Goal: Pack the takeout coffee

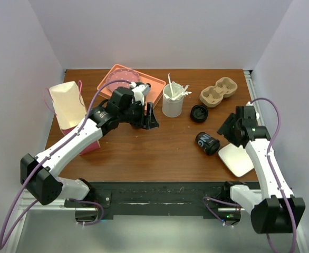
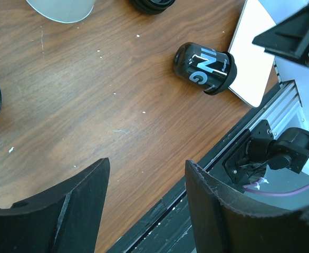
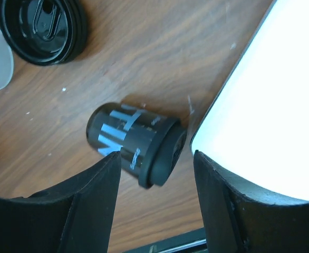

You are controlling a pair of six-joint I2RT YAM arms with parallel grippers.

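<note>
Lying sideways on the wooden desk (image 1: 144,153), small black white-lettered paper cup (image 1: 207,143) sits beside a white square plate (image 1: 238,159) (round black lid (image 1: 199,113) apart). Open and empty: left hand (image 1: 150,118), right hand (image 1: 231,129).

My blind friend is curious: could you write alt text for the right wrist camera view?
A small black paper cup with pale lettering lies on its side on a wooden table beside a white tray, framed by the open right hand. A black lid lies apart.
</note>
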